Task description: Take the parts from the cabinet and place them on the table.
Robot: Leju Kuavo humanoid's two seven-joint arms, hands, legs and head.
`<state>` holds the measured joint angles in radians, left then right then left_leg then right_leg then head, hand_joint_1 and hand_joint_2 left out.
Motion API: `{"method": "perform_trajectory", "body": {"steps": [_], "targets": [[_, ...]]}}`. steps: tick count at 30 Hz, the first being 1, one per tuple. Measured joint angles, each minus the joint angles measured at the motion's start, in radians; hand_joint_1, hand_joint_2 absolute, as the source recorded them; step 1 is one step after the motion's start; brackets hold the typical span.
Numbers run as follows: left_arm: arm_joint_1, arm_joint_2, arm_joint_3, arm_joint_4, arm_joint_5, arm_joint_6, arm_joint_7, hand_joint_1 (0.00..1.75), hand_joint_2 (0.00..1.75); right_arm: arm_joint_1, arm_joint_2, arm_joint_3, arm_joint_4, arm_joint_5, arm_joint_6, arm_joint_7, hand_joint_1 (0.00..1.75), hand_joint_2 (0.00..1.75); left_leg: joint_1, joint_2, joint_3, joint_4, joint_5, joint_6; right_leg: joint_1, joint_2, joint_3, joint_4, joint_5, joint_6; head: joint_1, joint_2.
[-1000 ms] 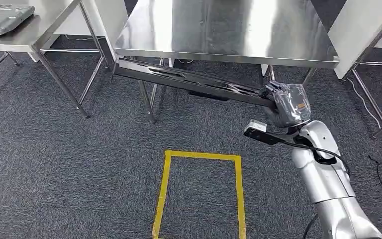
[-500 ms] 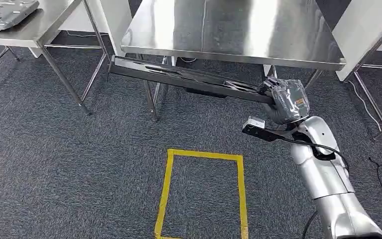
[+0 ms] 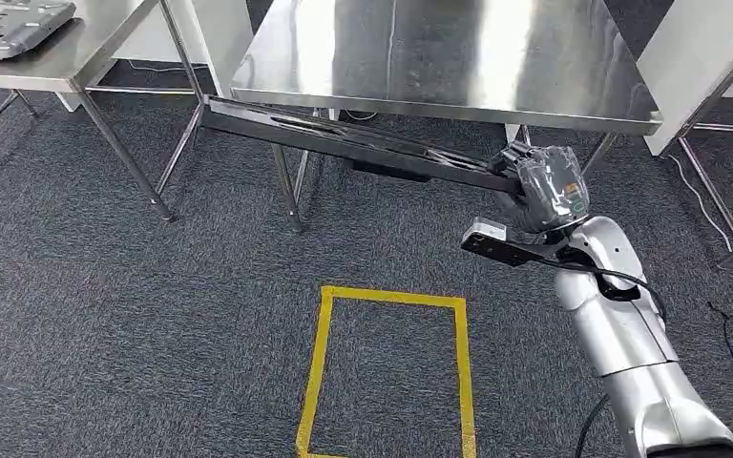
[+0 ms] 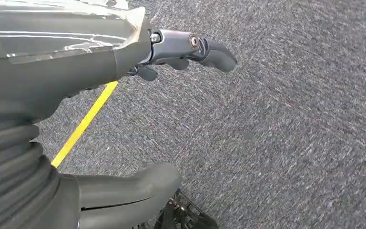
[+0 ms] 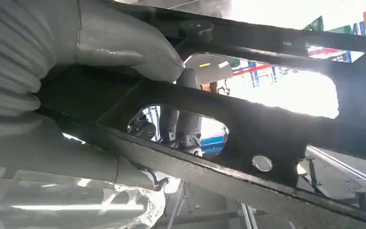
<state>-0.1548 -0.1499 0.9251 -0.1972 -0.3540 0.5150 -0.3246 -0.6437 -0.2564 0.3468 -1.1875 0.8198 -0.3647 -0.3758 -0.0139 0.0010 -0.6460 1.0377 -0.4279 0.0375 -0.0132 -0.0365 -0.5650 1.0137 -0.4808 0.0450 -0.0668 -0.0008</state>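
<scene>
The right hand (image 3: 546, 191) grasps one end of the long black part (image 3: 344, 143), whose long axis runs away to the robot's left, just below the near edge of the worktop (image 3: 458, 57). To land on top, the part must likely rise above that edge. The left hand (image 4: 76, 71) hangs over the carpet, fingers (image 4: 209, 50) released and holding nothing.

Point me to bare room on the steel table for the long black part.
The near steel table top looks bare from front edge to back. The right hand grips the long black part, which hangs below the front edge. The far-left table already carries a grey part.
</scene>
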Motion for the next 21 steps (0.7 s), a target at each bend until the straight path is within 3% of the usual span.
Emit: {"method": "perform_trajectory", "body": {"steps": [2,3,4,5,6,7,8,10,11,12,14,15,16,17,18,19,20,21], "targets": [[0.003,0.01,-0.005,0.0,-0.011,-0.013,0.01,0.0,1.75,-0.004,-0.001,0.008,0.0,-0.008,0.0,0.0,1.69,1.75,0.002,-0.001,-0.002,-0.002,-0.005,0.011,-0.009,-0.002,0.0,-0.005,0.001,0.002,0.0,0.0],[0.005,0.015,-0.006,0.0,-0.014,-0.013,0.013,0.0,1.75,-0.007,-0.001,0.011,0.0,-0.011,0.0,0.0,1.69,1.75,0.005,-0.002,-0.004,-0.012,-0.002,0.016,-0.007,0.0,0.007,0.01,0.011,0.01,0.0,0.0],[0.005,0.017,-0.007,0.0,-0.016,-0.014,0.018,0.0,1.75,-0.011,-0.003,0.016,-0.001,-0.014,-0.001,0.0,1.69,1.75,0.006,-0.003,0.006,-0.018,-0.006,0.023,-0.004,0.001,0.009,0.009,0.016,0.018,0.0,0.0],[0.006,0.019,-0.008,0.0,-0.018,-0.014,0.018,0.0,1.75,-0.015,-0.006,0.019,-0.001,-0.015,-0.002,0.0,1.69,1.75,0.01,-0.009,0.024,-0.032,-0.008,0.032,-0.003,0.001,-0.006,0.023,0.007,0.018,-0.001,0.0],[0.008,0.018,-0.009,0.001,-0.019,-0.013,0.019,0.0,1.75,-0.021,-0.008,0.022,-0.001,-0.017,-0.002,0.001,1.69,1.75,0.013,-0.009,0.032,-0.039,-0.009,0.034,-0.009,0.01,-0.012,0.041,0.0,0.019,0.001,0.0],[0.008,0.021,-0.009,0.0,-0.021,-0.011,0.02,0.0,1.75,-0.026,-0.011,0.027,-0.001,-0.02,-0.004,0.002,1.69,1.75,0.016,-0.01,0.035,-0.039,-0.009,0.035,-0.009,0.02,-0.042,0.088,-0.024,0.015,-0.003,0.0],[0.007,0.023,-0.009,0.0,-0.021,-0.011,0.021,0.0,1.75,-0.03,-0.012,0.03,-0.001,-0.022,-0.004,0.002,1.69,1.75,0.018,-0.011,0.036,-0.039,-0.009,0.035,-0.009,0.024,-0.082,0.157,-0.054,0.006,0.007,0.0],[0.009,0.022,-0.009,0.001,-0.021,-0.011,0.024,0.0,1.75,-0.025,-0.023,0.036,-0.001,-0.027,-0.005,0.004,1.69,1.75,0.021,-0.016,0.039,-0.038,-0.013,0.032,-0.013,0.031,-0.163,0.292,-0.093,0.016,0.007,0.0],[0.013,0.022,-0.009,0.001,-0.021,-0.011,0.026,0.0,1.75,-0.019,-0.027,0.039,-0.001,-0.029,-0.005,0.006,1.69,1.75,0.024,-0.02,0.044,-0.037,-0.016,0.026,-0.017,0.031,-0.175,0.299,-0.086,0.025,0.007,0.0],[0.016,0.022,-0.009,0.001,-0.021,-0.011,0.027,0.0,1.75,-0.016,-0.03,0.041,-0.001,-0.03,-0.006,0.006,1.69,1.75,0.03,-0.022,0.049,-0.036,-0.022,0.019,-0.023,0.031,-0.162,0.258,-0.061,0.037,0.007,0.0],[0.019,0.022,-0.009,0.001,-0.021,-0.01,0.028,0.0,1.75,-0.015,-0.034,0.048,-0.001,-0.032,-0.007,0.007,1.69,1.75,0.045,-0.026,0.063,-0.03,-0.035,-0.002,-0.039,0.031,-0.091,0.095,0.02,0.074,0.007,0.0],[0.019,0.024,-0.009,0.001,-0.021,-0.009,0.029,0.0,1.75,-0.014,-0.035,0.051,0.0,-0.032,-0.007,0.007,1.69,1.75,0.043,-0.028,0.065,-0.024,-0.045,-0.017,-0.052,0.032,-0.062,0.018,0.053,0.088,0.01,0.0],[0.018,0.03,-0.009,0.001,-0.021,-0.007,0.032,0.0,1.75,-0.014,-0.035,0.054,0.001,-0.033,-0.011,0.01,1.69,1.75,0.045,-0.029,0.065,-0.013,-0.054,-0.027,-0.037,0.036,-0.067,0.015,0.005,0.056,0.017,0.0],[0.018,0.03,-0.009,0.001,-0.021,-0.004,0.033,0.0,1.75,-0.013,-0.036,0.056,0.001,-0.033,-0.011,0.012,1.69,1.75,0.039,-0.027,0.06,-0.019,-0.063,-0.036,-0.031,0.036,-0.052,0.02,0.011,0.03,0.017,0.0],[0.02,0.03,-0.009,0.001,-0.019,-0.003,0.035,0.0,1.75,-0.009,-0.035,0.058,0.001,-0.032,-0.012,0.014,1.69,1.75,0.041,-0.027,0.072,-0.018,-0.066,-0.039,-0.04,0.038,-0.055,0.019,0.017,0.016,0.011,0.0],[0.021,0.03,-0.009,0.001,-0.019,-0.002,0.035,0.0,1.75,-0.008,-0.036,0.061,0.001,-0.03,-0.012,0.017,1.69,1.75,0.044,-0.027,0.077,-0.019,-0.069,-0.044,-0.04,0.039,-0.049,0.023,0.015,0.01,0.01,0.0],[0.02,0.031,-0.009,0.001,-0.019,-0.002,0.036,0.0,1.75,-0.01,-0.035,0.064,0.001,-0.03,-0.013,0.017,1.69,1.75,0.05,-0.025,0.067,-0.008,-0.063,-0.049,-0.041,0.041,-0.034,0.026,0.01,0.001,0.008,0.0],[0.019,0.031,-0.009,0.001,-0.019,-0.002,0.036,0.0,1.75,-0.012,-0.038,0.065,0.0,-0.029,-0.013,0.017,1.69,1.75,0.05,-0.012,0.042,0.042,-0.041,-0.05,-0.038,0.042,-0.023,0.021,0.003,-0.009,0.007,0.0]]}}
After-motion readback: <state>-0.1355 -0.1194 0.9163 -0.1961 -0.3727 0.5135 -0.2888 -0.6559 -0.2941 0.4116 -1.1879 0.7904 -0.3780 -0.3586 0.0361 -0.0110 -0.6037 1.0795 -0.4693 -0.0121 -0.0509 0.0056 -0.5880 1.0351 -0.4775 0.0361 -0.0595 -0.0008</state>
